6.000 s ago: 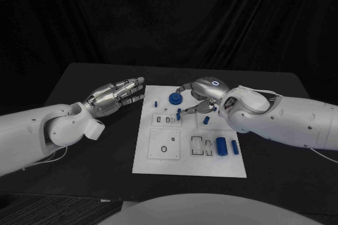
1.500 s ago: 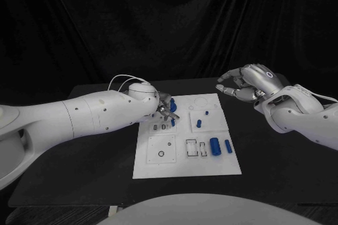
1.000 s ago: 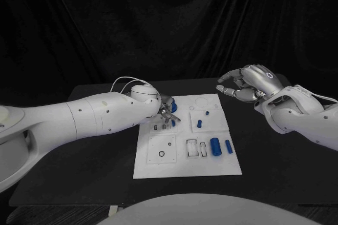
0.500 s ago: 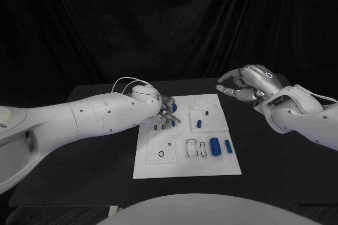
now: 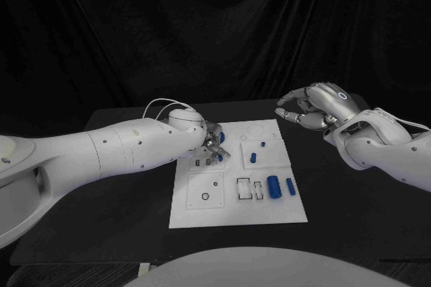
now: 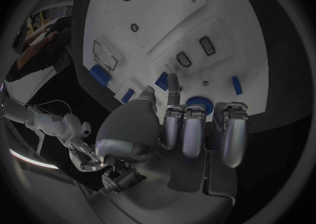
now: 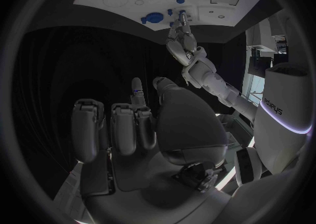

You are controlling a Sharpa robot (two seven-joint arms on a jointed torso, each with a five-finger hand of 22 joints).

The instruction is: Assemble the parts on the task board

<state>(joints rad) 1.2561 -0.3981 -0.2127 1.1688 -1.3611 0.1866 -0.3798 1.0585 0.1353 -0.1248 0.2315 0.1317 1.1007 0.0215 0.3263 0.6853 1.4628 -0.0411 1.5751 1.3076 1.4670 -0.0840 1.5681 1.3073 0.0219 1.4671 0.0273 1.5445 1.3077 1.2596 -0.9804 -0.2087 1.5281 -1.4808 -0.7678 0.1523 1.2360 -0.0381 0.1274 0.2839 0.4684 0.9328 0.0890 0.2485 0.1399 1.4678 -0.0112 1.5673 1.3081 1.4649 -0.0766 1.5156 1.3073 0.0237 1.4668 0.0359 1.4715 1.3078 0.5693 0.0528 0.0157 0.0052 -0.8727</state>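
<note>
The white task board (image 5: 235, 211) lies mid-table. My left hand (image 5: 213, 145) reaches over its far left part, above the small slots. There its thumb and forefinger are close to a small blue peg (image 6: 161, 80), which stands just in front of the fingertips (image 5: 220, 156). A round blue part (image 6: 196, 103) sits right behind the hand (image 6: 181, 129). A short blue bar (image 5: 253, 156) and two blue cylinders (image 5: 274, 188) lie further right on the board. My right hand (image 5: 317, 106) hovers off the board's far right corner with its fingers curled and nothing in them (image 7: 131, 129).
A square plate with a small ring hole (image 5: 207, 190) and empty rectangular slots (image 5: 245, 187) fill the board's near half. A tiny blue peg (image 5: 263, 144) stands near the far edge. Black table (image 5: 108, 206) surrounds the board.
Six seconds ago my right hand was at the board's far part and the left one hung off to the side; they have swapped. Over the last 1.5 s the left hand barely shifts.
</note>
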